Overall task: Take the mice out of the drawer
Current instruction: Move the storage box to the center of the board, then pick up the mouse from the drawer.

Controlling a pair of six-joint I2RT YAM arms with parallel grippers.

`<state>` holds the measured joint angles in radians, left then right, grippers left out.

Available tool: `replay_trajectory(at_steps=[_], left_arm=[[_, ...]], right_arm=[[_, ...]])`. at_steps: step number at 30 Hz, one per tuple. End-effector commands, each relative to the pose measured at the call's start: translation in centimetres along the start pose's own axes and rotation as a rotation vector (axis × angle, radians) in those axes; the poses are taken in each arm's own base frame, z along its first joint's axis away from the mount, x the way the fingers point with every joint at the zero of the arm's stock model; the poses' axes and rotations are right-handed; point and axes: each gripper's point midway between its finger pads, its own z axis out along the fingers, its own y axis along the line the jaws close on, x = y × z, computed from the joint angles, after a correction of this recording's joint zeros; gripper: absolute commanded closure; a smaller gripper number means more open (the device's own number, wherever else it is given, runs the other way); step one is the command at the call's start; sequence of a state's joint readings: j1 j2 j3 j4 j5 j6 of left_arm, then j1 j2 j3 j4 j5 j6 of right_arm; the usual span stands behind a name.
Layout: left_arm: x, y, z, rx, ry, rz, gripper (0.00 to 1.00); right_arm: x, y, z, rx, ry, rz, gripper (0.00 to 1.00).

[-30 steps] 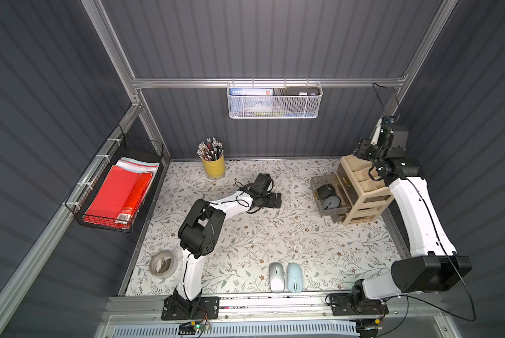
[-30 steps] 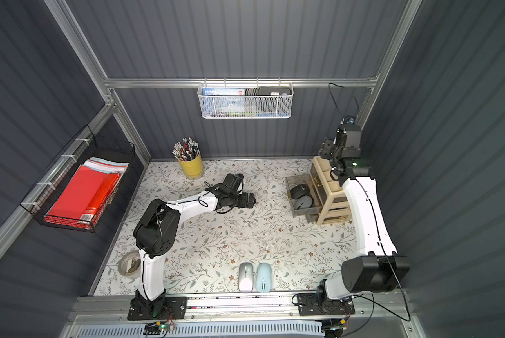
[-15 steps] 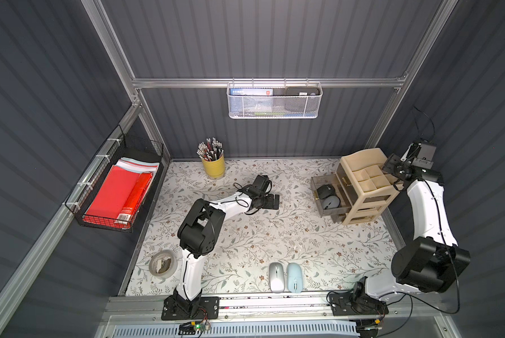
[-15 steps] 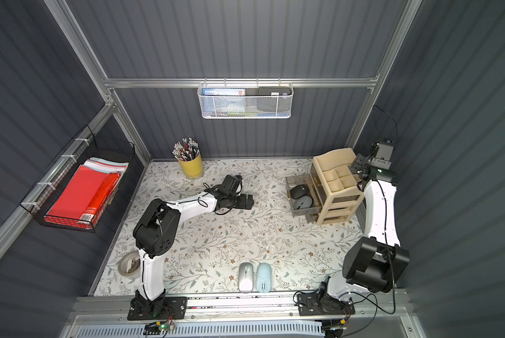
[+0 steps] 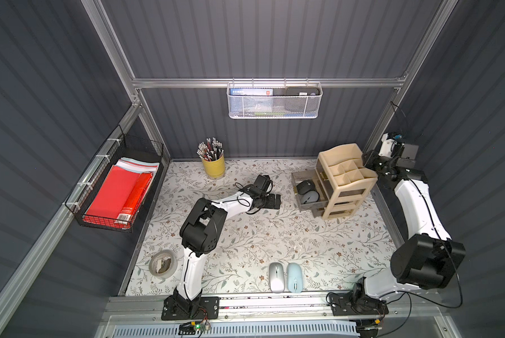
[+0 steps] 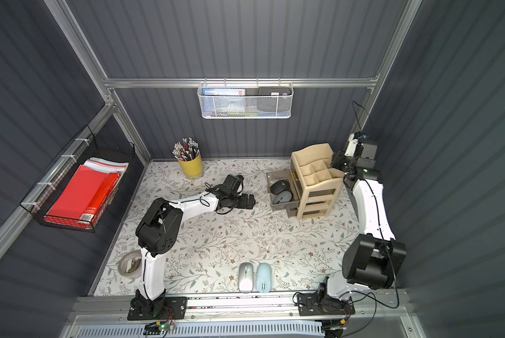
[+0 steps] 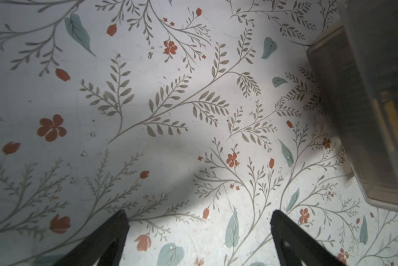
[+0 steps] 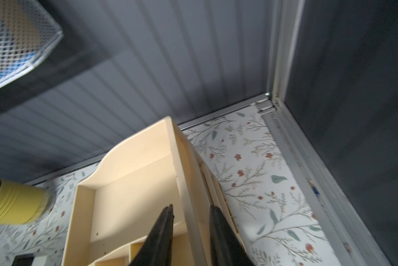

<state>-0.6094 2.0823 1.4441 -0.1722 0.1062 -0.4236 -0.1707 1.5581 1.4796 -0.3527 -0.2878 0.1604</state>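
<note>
Left end effector point(image 7: 198, 216) spread, right end effector point(image 8: 191, 209) perhaps clamping

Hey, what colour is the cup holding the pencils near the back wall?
The cup is yellow, clearest in a top view.

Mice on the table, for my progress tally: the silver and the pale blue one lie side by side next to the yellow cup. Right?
Not quite. The silver mouse and the pale blue mouse lie side by side at the front edge of the table, far from the yellow cup at the back. Both top views show it.
</note>
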Motion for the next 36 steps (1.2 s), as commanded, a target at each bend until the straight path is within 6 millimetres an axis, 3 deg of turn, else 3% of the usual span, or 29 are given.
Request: replay_trajectory(at_steps=[1, 7, 12, 14, 17, 18, 22, 25, 28, 31, 33, 34, 36], left_arm=[[0.2, 0.6, -0.2, -0.039, 0.013, -0.009, 0.01], [2.3, 4.8, -2.0, -0.238, 0.025, -0.101, 0.01], [3.3, 7.7, -3.9, -0.355, 0.02, -0.168, 0.01], [3.3, 8.6, -4.7, -0.385, 0.01, -0.177, 0.01], [2.8, 9.8, -5.8, -0.412, -0.008, -0.195, 0.01], [4.1, 11.0, -5.9, -0.437, 0.017, -0.203, 0.01], [3.5, 13.8, -7.7, -0.494, -0.009, -0.241, 0.01], [2.3, 15.9, -9.2, -0.512, -0.052, -0.284, 0.01], [0.4, 16.2, -10.4, -0.472, -0.116, -0.321, 0.01], [-1.0, 15.6, -10.1, -0.412, -0.131, -0.331, 0.01], [-1.3, 15.1, -9.5, -0.378, -0.113, -0.321, 0.01], [-2.7, 14.3, -9.6, -0.348, -0.138, -0.312, 0.01], [-3.2, 14.0, -9.3, -0.325, -0.143, -0.312, 0.01]], right_arm=[[10.6, 3.6, 3.2, -0.105, 0.358, 0.062, 0.68], [12.2, 8.2, 3.5, -0.154, 0.381, 0.029, 0.68], [12.2, 10.5, 2.7, -0.178, 0.374, 0.007, 0.67], [11.6, 10.4, 2.5, -0.147, 0.356, -0.004, 0.64], [8.2, 9.6, 1.4, -0.025, 0.255, -0.064, 0.53], [6.5, 10.3, 0.6, -0.011, 0.203, -0.094, 0.48], [-0.1, 14.2, -2.6, 0.015, -0.013, -0.216, 0.34], [-2.0, 17.6, -3.3, -0.042, -0.028, -0.276, 0.29], [-0.2, 22.3, -2.0, -0.161, 0.059, -0.356, 0.28], [3.7, 27.8, -0.5, -0.316, 0.163, -0.422, 0.28], [6.5, 30.5, 0.8, -0.364, 0.222, -0.458, 0.29], [8.0, 31.6, 1.6, -0.377, 0.251, -0.477, 0.29], [10.5, 32.9, 3.4, -0.391, 0.3, -0.497, 0.31]])
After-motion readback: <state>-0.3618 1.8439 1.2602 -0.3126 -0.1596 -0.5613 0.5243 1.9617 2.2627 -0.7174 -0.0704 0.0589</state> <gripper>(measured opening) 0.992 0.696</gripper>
